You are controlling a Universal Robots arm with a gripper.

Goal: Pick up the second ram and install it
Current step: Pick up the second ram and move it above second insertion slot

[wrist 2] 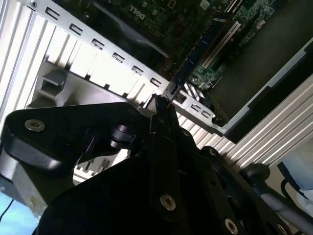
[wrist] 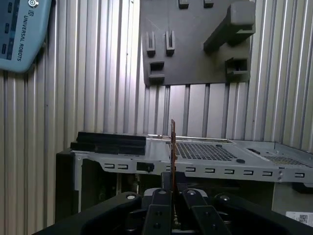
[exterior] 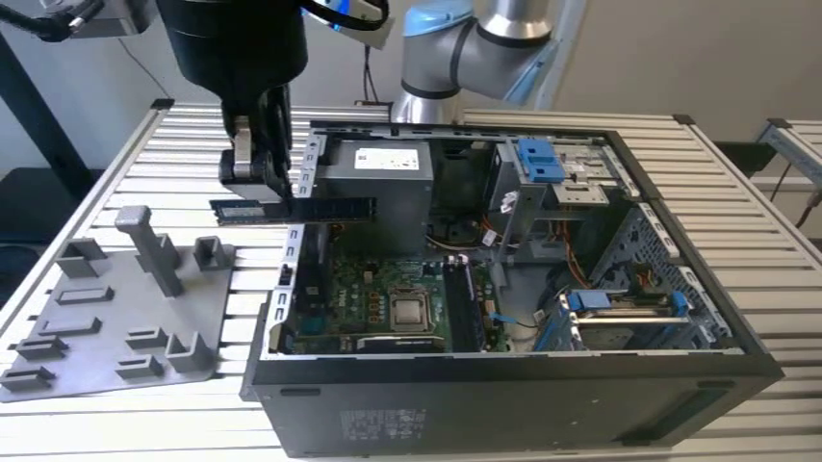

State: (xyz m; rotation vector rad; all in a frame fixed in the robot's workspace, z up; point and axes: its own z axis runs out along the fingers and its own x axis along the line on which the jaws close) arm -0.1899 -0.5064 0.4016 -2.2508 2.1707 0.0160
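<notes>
In the exterior view the second ram (exterior: 315, 208), a thin dark stick, hangs level over the open computer case's (exterior: 514, 404) wall on the exterior view's left. My gripper (exterior: 268, 189) is shut on it from above. Both wrist views catch the stick edge-on: a narrow strip (wrist: 172, 142) rises from between the fingers (wrist: 159, 208), and the board (wrist 2: 188, 68) reaches out over the case's metal rim. Inside the case lies the motherboard (exterior: 372, 298) with its CPU socket (exterior: 414, 310), and long memory slots (exterior: 463, 303) run beside it.
A grey plastic tray (exterior: 77, 361) with an upright post (exterior: 154, 245) sits on the slatted table (exterior: 115, 164) at the exterior view's left. The tray (wrist: 190, 58) appears in the first wrist view, as does a pendant (wrist: 19, 29). Cables and blue drive brackets (exterior: 540, 159) fill the case's far side.
</notes>
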